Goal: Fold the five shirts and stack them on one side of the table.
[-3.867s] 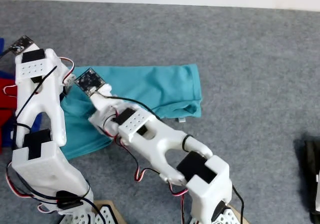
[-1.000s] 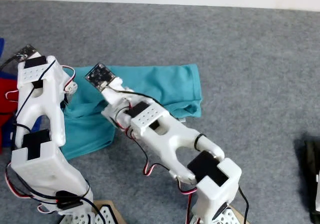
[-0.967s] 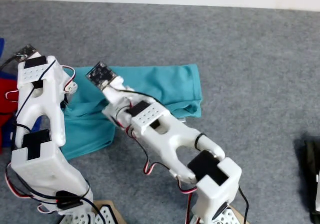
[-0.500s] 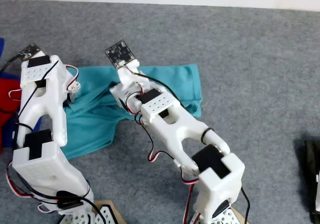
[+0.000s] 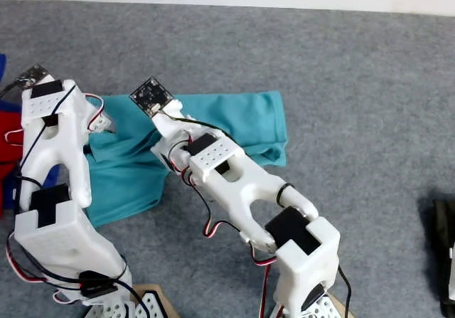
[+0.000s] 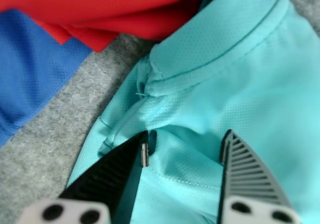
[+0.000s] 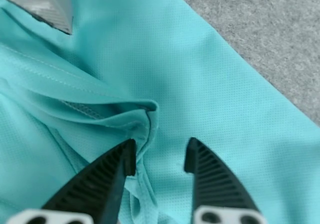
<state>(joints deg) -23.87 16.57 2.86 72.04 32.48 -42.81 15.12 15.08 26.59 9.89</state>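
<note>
The left arm stands at the left side of the high view. It rises from the bottom edge and bends over the left end of the teal shirt. The right arm starts at the bottom middle and leans up and to the left. Its wrist hangs over the shirt's left half, close to the left arm's wrist.

The teal shirt lies flat on the grey table, a little left of the middle of the high view. Its right end is neat and straight. Its left end, under the two wrists, is bunched into folds.

The left claw is open wide and points down at the shirt. Teal cloth fills the gap between its two dark fingers, and a stitched fold lies just beside one fingertip. It grips nothing. Past the claw, at the top of that view, a red shirt lies over a blue shirt, just beside the teal one.

The right claw is also open, with a smaller gap. It hangs over a raised, pointed fold of teal cloth, and the tip of that fold sits just beside one finger. This claw grips nothing either.
</note>
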